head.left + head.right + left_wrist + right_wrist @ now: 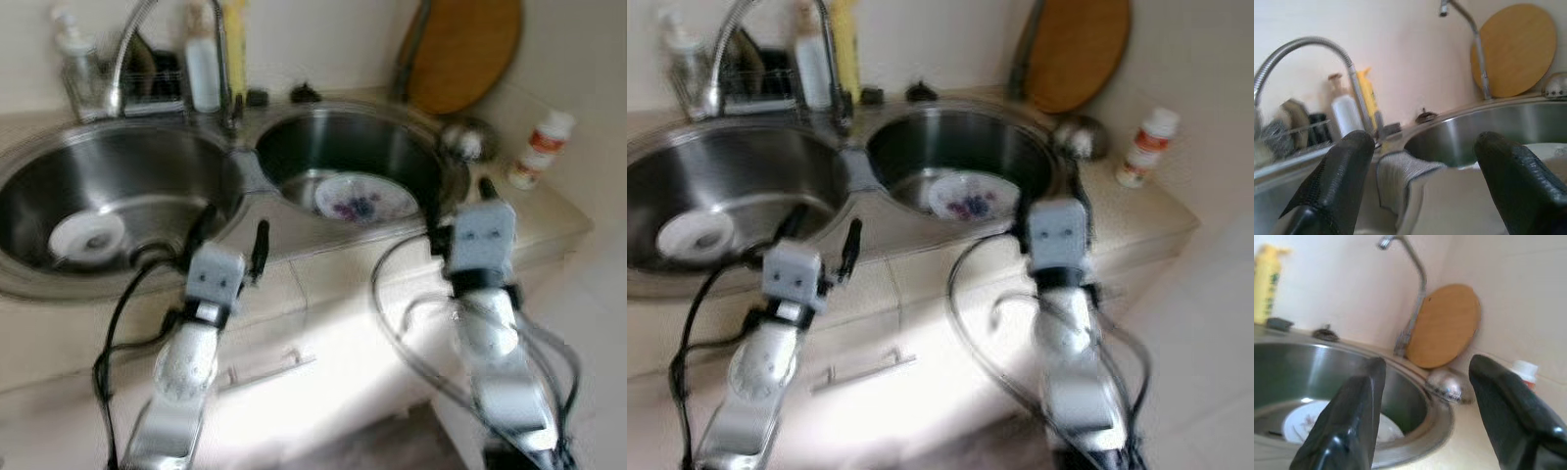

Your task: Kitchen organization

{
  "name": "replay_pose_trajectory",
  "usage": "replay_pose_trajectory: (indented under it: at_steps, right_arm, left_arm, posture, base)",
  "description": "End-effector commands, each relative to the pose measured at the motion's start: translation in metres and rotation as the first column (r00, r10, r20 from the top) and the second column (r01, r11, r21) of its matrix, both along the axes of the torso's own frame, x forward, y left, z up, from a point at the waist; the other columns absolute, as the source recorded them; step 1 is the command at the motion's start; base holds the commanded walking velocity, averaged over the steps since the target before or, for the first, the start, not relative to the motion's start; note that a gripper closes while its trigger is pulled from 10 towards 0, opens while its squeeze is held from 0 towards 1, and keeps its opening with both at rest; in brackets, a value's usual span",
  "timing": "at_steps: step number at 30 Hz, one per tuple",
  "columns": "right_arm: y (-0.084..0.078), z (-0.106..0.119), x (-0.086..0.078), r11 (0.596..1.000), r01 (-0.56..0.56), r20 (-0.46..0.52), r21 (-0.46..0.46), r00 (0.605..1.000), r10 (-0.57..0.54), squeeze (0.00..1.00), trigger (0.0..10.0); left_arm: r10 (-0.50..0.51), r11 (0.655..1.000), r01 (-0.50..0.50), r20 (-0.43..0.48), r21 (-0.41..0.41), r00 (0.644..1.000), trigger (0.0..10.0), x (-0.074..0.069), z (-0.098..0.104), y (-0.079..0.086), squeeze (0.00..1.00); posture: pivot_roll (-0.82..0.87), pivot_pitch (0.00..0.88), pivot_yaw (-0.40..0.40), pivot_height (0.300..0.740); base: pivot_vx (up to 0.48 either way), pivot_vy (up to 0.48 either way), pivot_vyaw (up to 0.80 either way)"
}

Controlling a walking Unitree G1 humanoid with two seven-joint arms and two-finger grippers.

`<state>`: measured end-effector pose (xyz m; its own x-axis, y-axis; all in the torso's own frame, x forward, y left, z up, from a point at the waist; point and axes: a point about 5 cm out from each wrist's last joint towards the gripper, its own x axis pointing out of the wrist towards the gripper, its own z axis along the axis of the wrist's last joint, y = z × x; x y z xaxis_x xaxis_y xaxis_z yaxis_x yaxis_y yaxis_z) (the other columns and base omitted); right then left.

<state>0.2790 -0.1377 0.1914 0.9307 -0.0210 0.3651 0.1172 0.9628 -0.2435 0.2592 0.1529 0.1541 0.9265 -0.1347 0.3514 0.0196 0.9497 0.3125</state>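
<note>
Right wrist view: right gripper (1422, 406) fingers spread, empty, floral plate (1327, 423) just below-ahead in right basin (1415, 401); lower steeply, pinch near rim; left gripper (227, 240) also spread, idle

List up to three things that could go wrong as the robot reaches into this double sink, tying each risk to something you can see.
1. The patterned plate lies deep in the right basin; the open right gripper at its rim might chip it.
2. The small bottle stands near the counter corner, where an arm swing may topple it.
3. The head views are blurred, so aim may be off.
</note>
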Motion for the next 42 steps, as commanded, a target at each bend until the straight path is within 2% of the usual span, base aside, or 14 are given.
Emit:
replay_pose_trajectory:
  at_steps: [1,12,42]
  right_arm:
    - [-0.0113,0.0004,-0.0011,0.999,0.039,0.006,-0.017,0.999,-0.039,0.00,10.0]
    - [-0.0116,0.0020,-0.0026,0.999,0.036,0.023,-0.021,0.999,-0.035,0.00,10.0]
    - [-0.0151,-0.0010,-0.0021,0.995,0.085,0.013,-0.061,0.996,-0.085,0.00,10.0]
  left_arm:
    - [-0.030,1.000,0.030,0.007,-0.004,1.000,10.0,0.0007,0.0018,-0.0085,0.00]
    - [-0.036,0.999,0.035,0.053,0.021,0.998,10.0,-0.0003,0.0080,-0.0092,0.00]
    - [-0.050,0.999,0.049,0.038,0.023,0.998,10.0,-0.0003,0.0047,-0.0108,0.00]
  posture:
    - [0.09,0.000,-0.039,0.740]
    - [0.08,0.000,-0.040,0.740]
    - [0.08,0.000,-0.034,0.740]
  base:
    - [0.000,0.000,-0.80]
    - [0.000,0.000,-0.80]
    - [0.000,0.000,-0.80]
